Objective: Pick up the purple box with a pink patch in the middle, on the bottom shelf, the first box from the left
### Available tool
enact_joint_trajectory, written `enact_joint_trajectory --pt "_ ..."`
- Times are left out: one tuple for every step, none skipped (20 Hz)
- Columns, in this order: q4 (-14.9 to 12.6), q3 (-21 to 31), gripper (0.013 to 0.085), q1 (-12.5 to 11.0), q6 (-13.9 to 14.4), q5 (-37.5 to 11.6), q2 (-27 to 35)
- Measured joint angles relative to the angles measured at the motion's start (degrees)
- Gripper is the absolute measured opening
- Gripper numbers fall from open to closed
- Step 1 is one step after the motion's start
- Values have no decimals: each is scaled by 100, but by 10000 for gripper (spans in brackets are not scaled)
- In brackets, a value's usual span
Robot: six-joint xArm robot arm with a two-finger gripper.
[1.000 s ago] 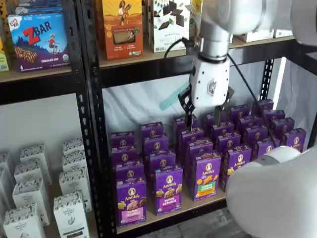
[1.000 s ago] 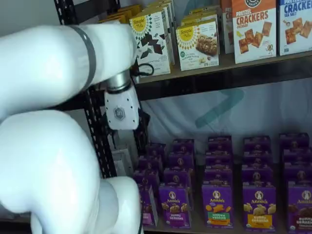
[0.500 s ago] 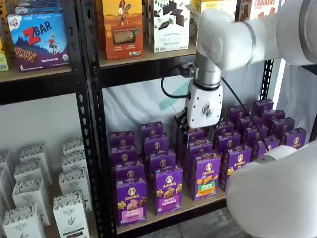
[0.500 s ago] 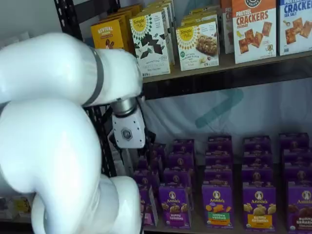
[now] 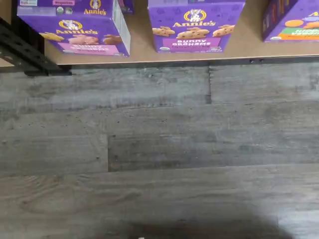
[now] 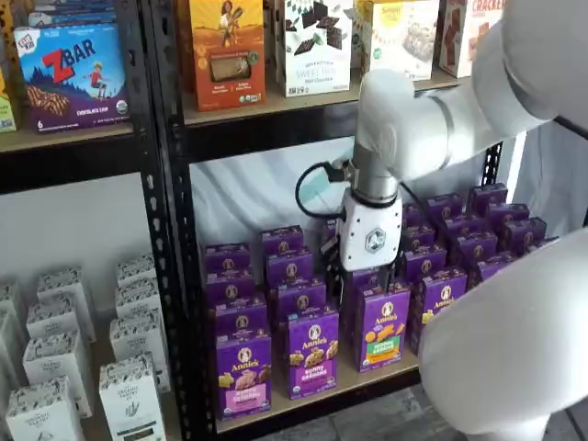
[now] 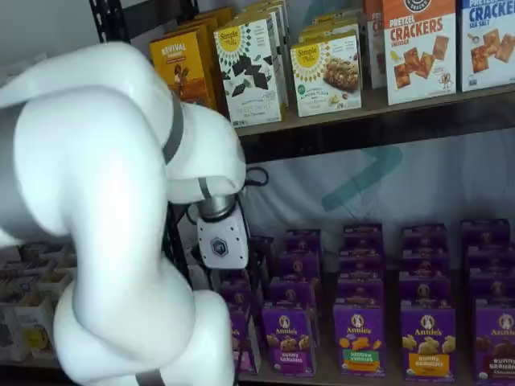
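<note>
Gripper (image 6: 370, 276) lower than a second ago, now among purple rows, jaws spread, empty. Purple box (image 6: 243, 375) with pink patch (image 6: 244, 398) untouched at bottom shelf (image 6: 367, 378) front corner. Approach underway; grasp, lift remain.

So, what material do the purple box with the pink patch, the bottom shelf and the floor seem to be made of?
The purple box looks like thin printed cardboard with a slight sheen: sharp folded edges, printed picture and pink patch. The bottom shelf seems a matte tan fibreboard or wood panel, smooth and without visible grain. The floor looks like grey wood-grain planks, perhaps vinyl or laminate; seams and knots show.
</note>
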Motion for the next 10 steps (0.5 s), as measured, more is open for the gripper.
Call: enact_joint_trajectory --pt "2 29 850 3 -4 -181 127" --pt "4 53 850 4 -8 -337 233" --pt "14 73 850 4 -21 -538 386" --pt "19 70 850 4 -26 -644 512" --pt "-18 33 850 10 9 -737 701" --pt "-21 -13 850 16 15 -784 876" --pt "21 -37 850 19 -16 -874 1029" --pt "48 -36 850 25 -36 -1010 1151" --pt "92 -28 850 32 -69 -1169 1274" --pt "103 -48 850 45 -69 -1308 1443"
